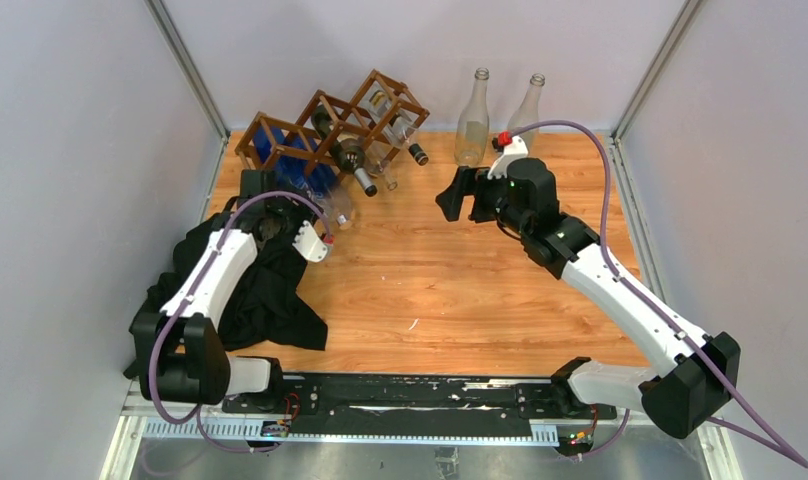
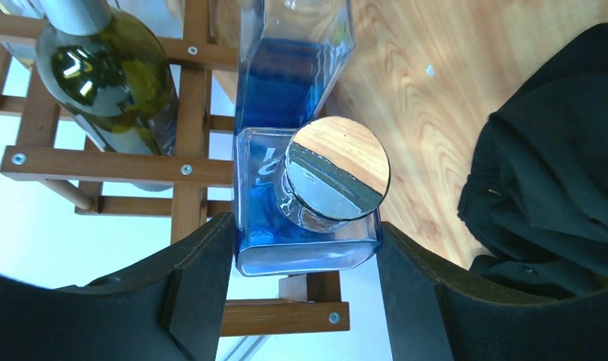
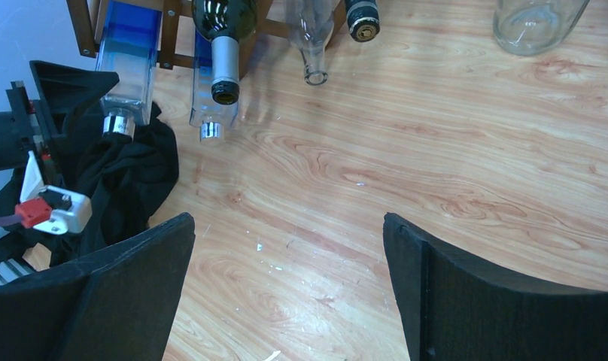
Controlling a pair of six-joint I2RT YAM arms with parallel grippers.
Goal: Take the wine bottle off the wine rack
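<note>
Left pincer (image 2: 305, 252) clamps racked wine bottle (image 2: 293, 83), neck pointing nearward; right pincer (image 3: 290, 226) apart.

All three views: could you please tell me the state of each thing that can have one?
Left gripper, shut on the blue bottle.
Blue bottle, lying in the rack, cap on.
Green bottle, lying in the rack.
Right gripper, open, empty.
Clear bottles, upright on the table.
Cloth, crumpled.
</note>
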